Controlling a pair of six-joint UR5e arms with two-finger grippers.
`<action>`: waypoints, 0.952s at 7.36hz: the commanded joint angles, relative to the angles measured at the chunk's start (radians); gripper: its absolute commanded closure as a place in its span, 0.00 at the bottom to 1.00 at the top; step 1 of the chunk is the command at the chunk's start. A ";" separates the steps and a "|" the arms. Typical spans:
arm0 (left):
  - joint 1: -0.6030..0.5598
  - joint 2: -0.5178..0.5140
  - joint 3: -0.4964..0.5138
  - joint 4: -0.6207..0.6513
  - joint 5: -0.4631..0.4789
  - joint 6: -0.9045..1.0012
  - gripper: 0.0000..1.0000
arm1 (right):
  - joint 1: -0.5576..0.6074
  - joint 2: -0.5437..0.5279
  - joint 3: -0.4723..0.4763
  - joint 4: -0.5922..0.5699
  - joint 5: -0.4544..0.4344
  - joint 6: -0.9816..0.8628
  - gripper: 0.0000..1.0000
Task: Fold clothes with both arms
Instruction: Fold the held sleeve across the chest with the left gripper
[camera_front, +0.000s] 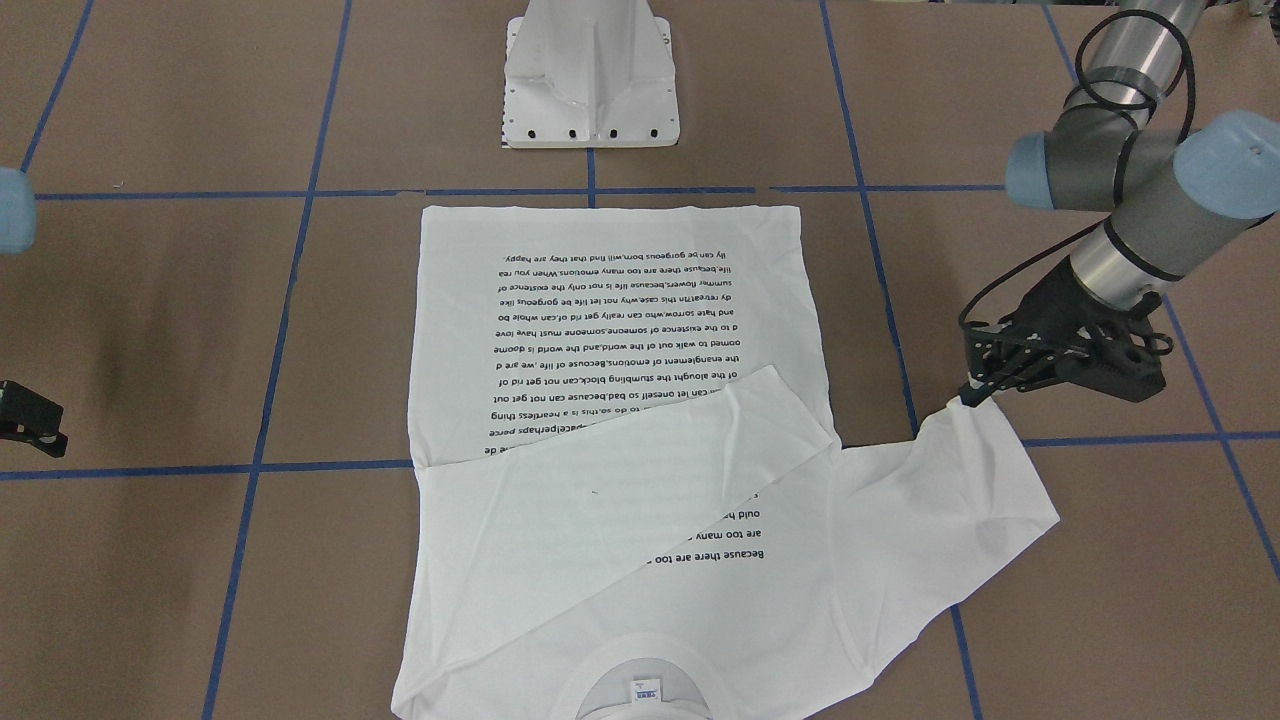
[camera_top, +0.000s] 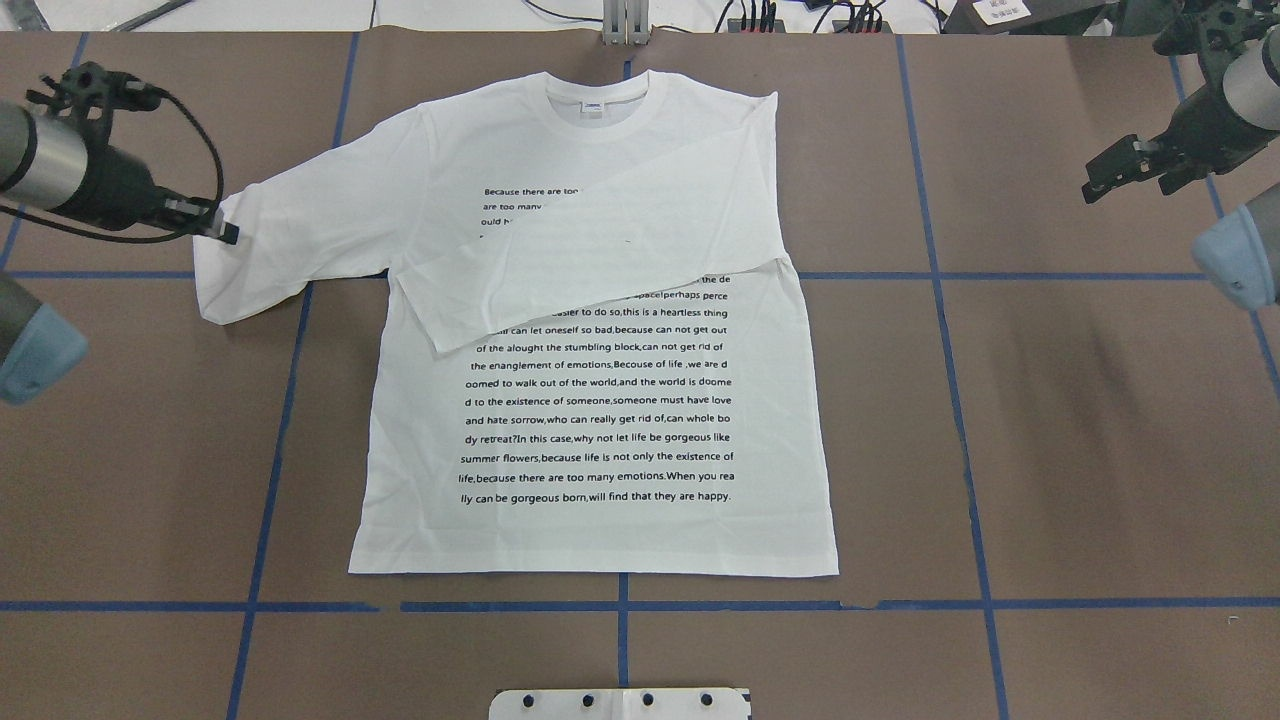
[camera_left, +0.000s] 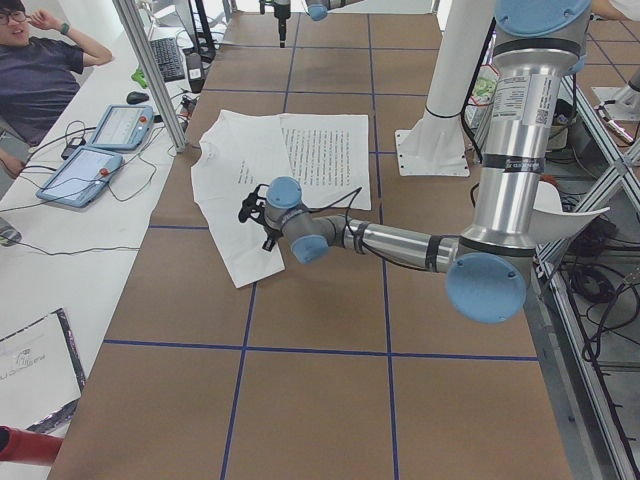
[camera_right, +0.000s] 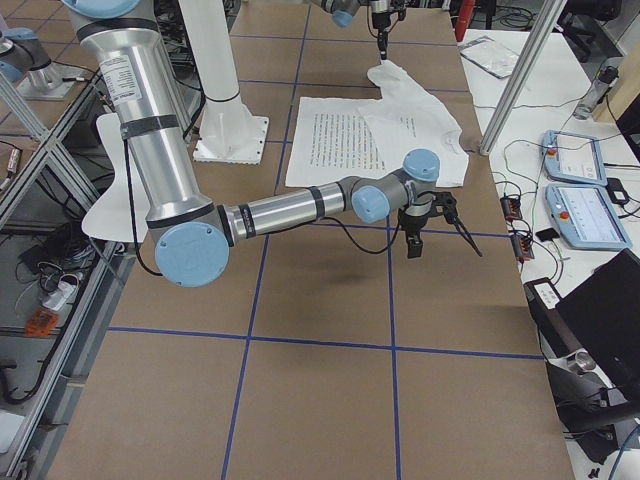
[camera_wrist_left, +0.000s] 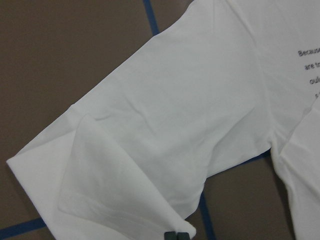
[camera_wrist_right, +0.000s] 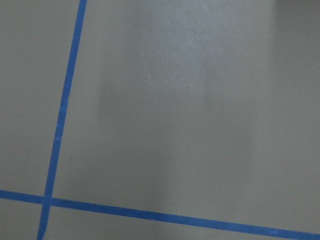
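Note:
The white long-sleeved T-shirt (camera_top: 600, 420) lies flat on the table, text side up, with its collar (camera_top: 596, 100) at the far edge. One sleeve (camera_top: 620, 250) is folded across the chest. The other sleeve (camera_top: 300, 230) sticks out toward my left arm. My left gripper (camera_top: 225, 232) is shut on that sleeve's cuff. In the left wrist view the shut fingertips (camera_wrist_left: 178, 235) pinch the cloth, and the cuff corner (camera_wrist_left: 115, 185) is turned over. The same gripper (camera_front: 968, 398) also shows in the front-facing view. My right gripper (camera_top: 1100, 185) is open and empty, off to the shirt's other side above bare table.
The white pedestal base (camera_top: 620, 703) stands at the near edge. Blue tape lines (camera_top: 960, 400) grid the brown table top. An operator (camera_left: 40, 70) and two tablets (camera_left: 100, 150) are at the far-side bench.

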 joint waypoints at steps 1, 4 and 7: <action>0.114 -0.166 0.011 0.063 0.012 -0.228 1.00 | 0.000 -0.001 -0.002 0.000 -0.001 0.000 0.00; 0.226 -0.370 0.110 0.063 0.066 -0.428 1.00 | 0.000 -0.001 -0.002 0.000 0.001 0.001 0.00; 0.331 -0.449 0.181 0.048 0.143 -0.463 1.00 | -0.002 0.011 -0.004 0.000 0.002 0.007 0.00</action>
